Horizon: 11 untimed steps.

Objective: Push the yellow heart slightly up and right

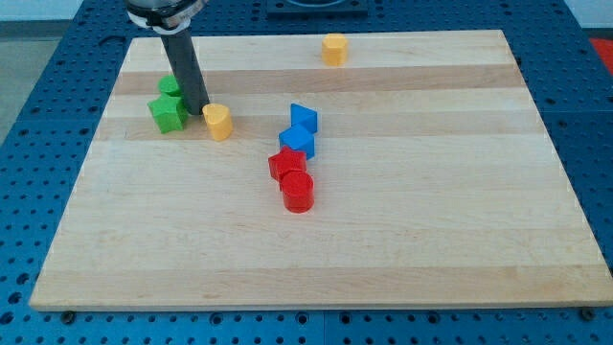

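Note:
The yellow heart lies on the wooden board at the upper left. My tip stands just left of it, close to touching, between the heart and a green star block. The rod rises from there toward the view's top. A second green block sits behind the star, partly hidden by the rod.
A yellow hexagonal block sits near the board's top edge. Two blue blocks stand at the centre, with a red star block and a red cylinder just below them.

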Each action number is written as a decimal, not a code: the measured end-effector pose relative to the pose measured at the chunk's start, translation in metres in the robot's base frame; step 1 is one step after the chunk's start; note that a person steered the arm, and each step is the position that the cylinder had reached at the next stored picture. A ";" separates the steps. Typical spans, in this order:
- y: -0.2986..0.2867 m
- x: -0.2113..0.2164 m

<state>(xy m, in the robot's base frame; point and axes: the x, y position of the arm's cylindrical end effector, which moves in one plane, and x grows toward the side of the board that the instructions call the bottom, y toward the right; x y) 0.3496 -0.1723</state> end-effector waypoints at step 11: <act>0.052 -0.006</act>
